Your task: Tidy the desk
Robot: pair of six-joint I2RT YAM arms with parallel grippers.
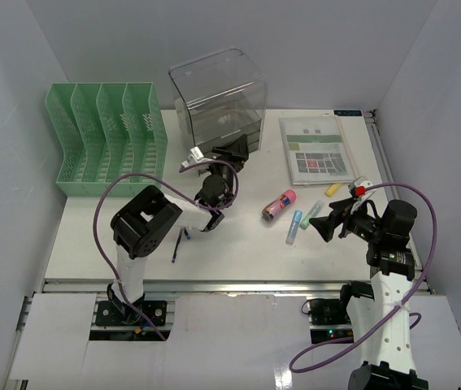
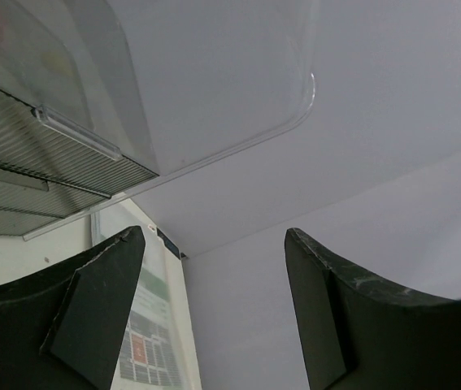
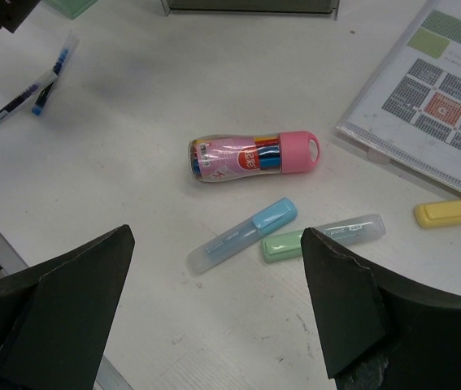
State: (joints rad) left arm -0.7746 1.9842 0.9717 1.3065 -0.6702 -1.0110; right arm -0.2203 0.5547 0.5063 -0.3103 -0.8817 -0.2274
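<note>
The white desk (image 1: 238,248) has a silver rail (image 1: 230,284) along its near edge. On it lie a pink tube of pens (image 1: 279,205), a blue highlighter (image 1: 293,227), a green highlighter (image 1: 315,213) and a yellow highlighter (image 1: 332,189). My right gripper (image 1: 326,225) is open and empty, just right of the highlighters. In the right wrist view the right gripper (image 3: 214,236) hangs above the blue highlighter (image 3: 242,236), with the green highlighter (image 3: 324,237) and the tube (image 3: 250,157) close by. My left gripper (image 1: 234,150) is open and empty, raised by the clear box (image 1: 218,97); the left wrist view (image 2: 214,236) shows nothing between its fingers.
A green file rack (image 1: 106,138) stands at the back left. A printed sheet (image 1: 315,150) lies at the back right. Two pens (image 1: 180,242) lie near the left arm's base. White walls enclose the desk on three sides.
</note>
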